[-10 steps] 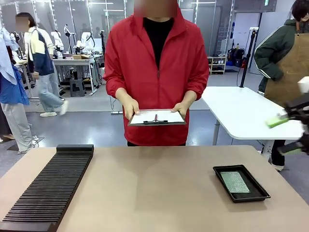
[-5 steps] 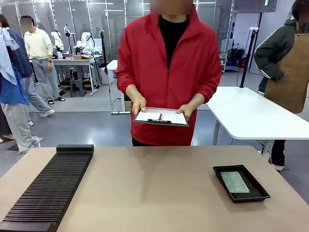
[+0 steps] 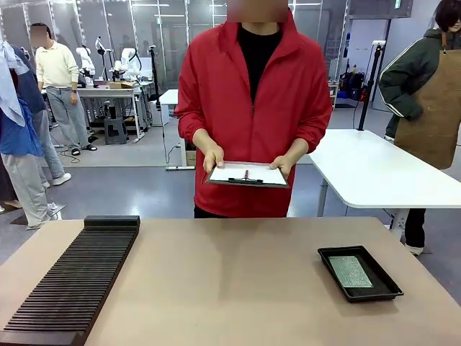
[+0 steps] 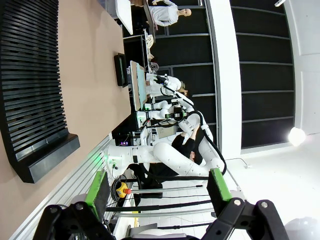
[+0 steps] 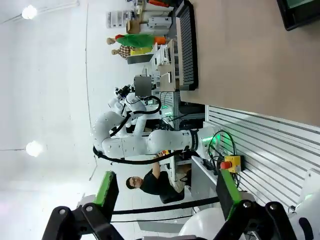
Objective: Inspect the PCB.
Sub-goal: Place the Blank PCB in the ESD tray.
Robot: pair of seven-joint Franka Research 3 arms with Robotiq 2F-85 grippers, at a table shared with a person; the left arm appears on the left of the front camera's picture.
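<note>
The PCB (image 3: 350, 271), a speckled green board, lies flat in a shallow black tray (image 3: 325, 254) at the table's right side. In the right wrist view a corner of that tray (image 5: 292, 19) and a sliver of the PCB (image 5: 306, 2) show at the top right, far from my right gripper (image 5: 165, 187). That gripper's green-padded fingers stand wide apart with nothing between them. My left gripper (image 4: 158, 186) is open too and holds nothing. It looks along the table from off its edge, with the tray (image 4: 120, 70) small in the distance.
A long black slotted rack (image 3: 72, 281) lies along the table's left side. Across the table a person in a red jacket holds a clipboard (image 3: 247, 174) with both hands. A white table (image 3: 360, 169) stands behind on the right.
My right gripper, at the picture's right edge a second ago, has left the front view. The person with the clipboard has stepped a little to the right.
</note>
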